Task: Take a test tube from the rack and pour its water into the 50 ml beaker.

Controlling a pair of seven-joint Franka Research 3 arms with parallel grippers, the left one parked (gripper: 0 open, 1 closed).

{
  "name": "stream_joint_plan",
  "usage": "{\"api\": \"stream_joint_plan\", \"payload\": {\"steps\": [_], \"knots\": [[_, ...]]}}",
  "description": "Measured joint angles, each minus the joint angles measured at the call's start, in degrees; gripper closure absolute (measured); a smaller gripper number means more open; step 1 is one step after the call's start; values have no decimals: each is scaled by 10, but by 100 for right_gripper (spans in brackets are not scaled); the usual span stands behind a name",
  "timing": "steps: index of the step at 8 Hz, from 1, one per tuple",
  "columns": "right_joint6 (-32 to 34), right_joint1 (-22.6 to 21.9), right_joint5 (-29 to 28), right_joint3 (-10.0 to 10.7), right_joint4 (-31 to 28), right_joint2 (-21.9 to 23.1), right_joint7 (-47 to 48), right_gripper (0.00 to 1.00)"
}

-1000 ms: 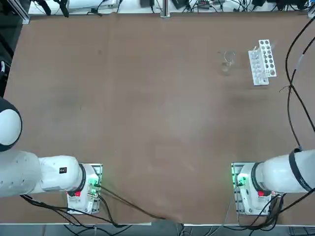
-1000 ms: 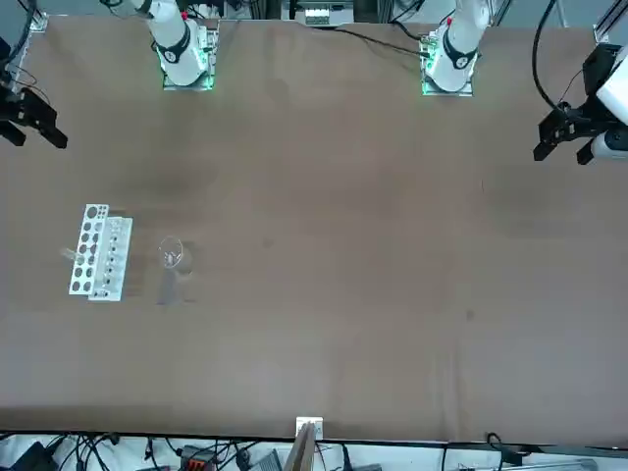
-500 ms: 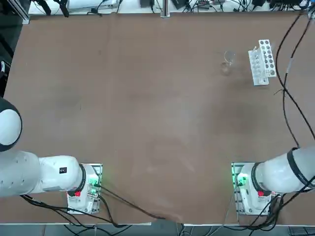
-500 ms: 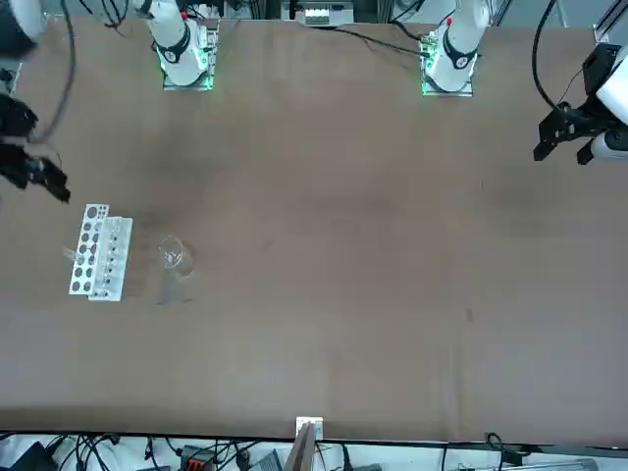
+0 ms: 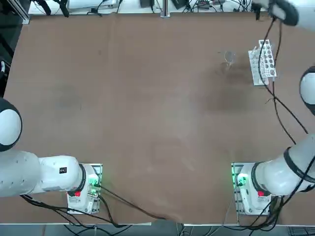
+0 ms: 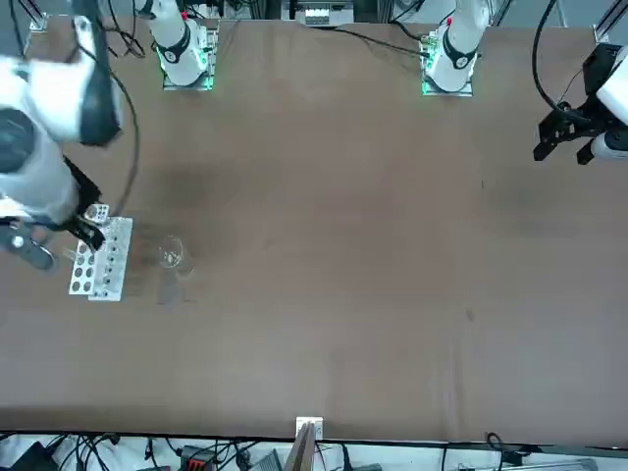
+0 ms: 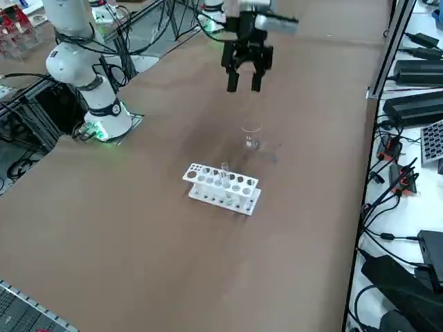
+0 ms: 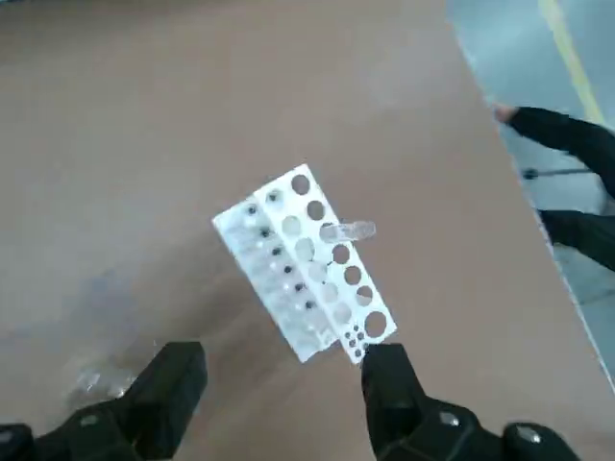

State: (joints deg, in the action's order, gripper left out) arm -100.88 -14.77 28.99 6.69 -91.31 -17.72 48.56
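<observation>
The white rack (image 7: 223, 187) (image 5: 262, 62) (image 6: 98, 260) stands near the table's far right edge. One clear test tube (image 7: 224, 171) (image 8: 346, 230) stands upright in it; its water is too faint to see. The small clear 50 ml beaker (image 7: 250, 137) (image 5: 228, 57) (image 6: 172, 253) sits apart from the rack, on its inner side. My right gripper (image 7: 243, 84) (image 8: 281, 394) hangs high above the table, open and empty. In the wrist view the rack (image 8: 303, 264) lies far below between the dark fingers (image 8: 173, 384), and the beaker (image 8: 101, 379) shows beside one finger.
My right arm's black cable (image 5: 273, 78) hangs over the rack's area. The table's right edge (image 7: 367, 138) runs close by, with power strips and cables (image 7: 408, 69) beyond it. A dark-clad figure (image 8: 567, 134) shows on the floor past the table.
My right arm has come down toward the rack. The gripper stays open. Rack and beaker have not moved.
</observation>
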Motion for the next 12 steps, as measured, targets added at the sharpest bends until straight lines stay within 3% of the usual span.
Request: {"api": "stream_joint_plan", "payload": {"steps": [4, 8, 12], "knots": [[-14, -21, 179, 0, -78, -50, 311, 6], [19, -22, 342, 1, -90, -157, 614, 8], [26, -19, 416, 5, -85, -204, 822, 11]]}}
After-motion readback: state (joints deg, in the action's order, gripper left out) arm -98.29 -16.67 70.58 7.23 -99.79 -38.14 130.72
